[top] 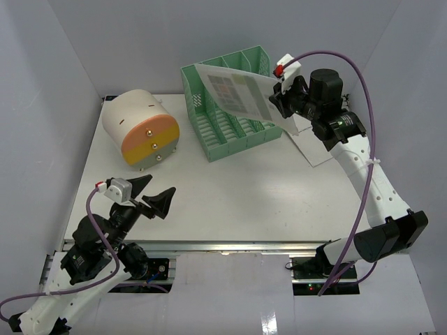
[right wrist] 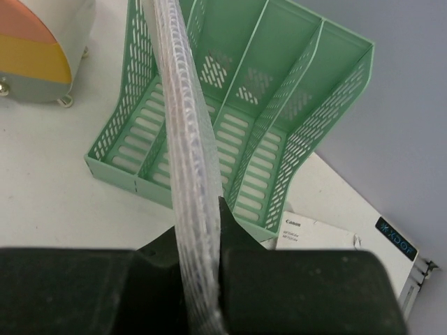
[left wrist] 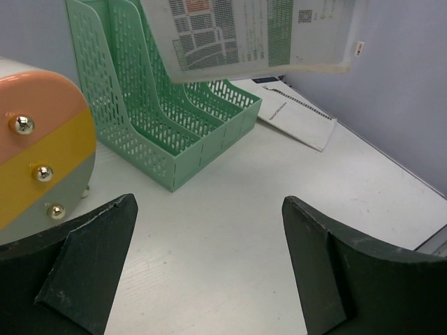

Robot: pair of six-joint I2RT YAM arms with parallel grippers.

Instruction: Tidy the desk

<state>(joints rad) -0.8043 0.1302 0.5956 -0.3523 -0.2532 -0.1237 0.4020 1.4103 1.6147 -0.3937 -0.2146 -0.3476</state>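
My right gripper (top: 279, 103) is shut on a clear plastic sleeve of printed sheets (top: 237, 91) and holds it in the air over the green mesh file rack (top: 230, 129). In the right wrist view the sleeve (right wrist: 187, 146) is edge-on, pinched between the jaws above the rack's left slots (right wrist: 230, 125). In the left wrist view the sleeve (left wrist: 244, 35) hangs above the rack (left wrist: 167, 118). My left gripper (top: 152, 195) is open and empty, well above the white desk (top: 230, 202) near its front left.
A round drawer box with peach and yellow fronts (top: 143, 129) stands at the back left. A white printed booklet (top: 314, 139) lies flat right of the rack, also in the right wrist view (right wrist: 328, 237). White walls enclose the desk.
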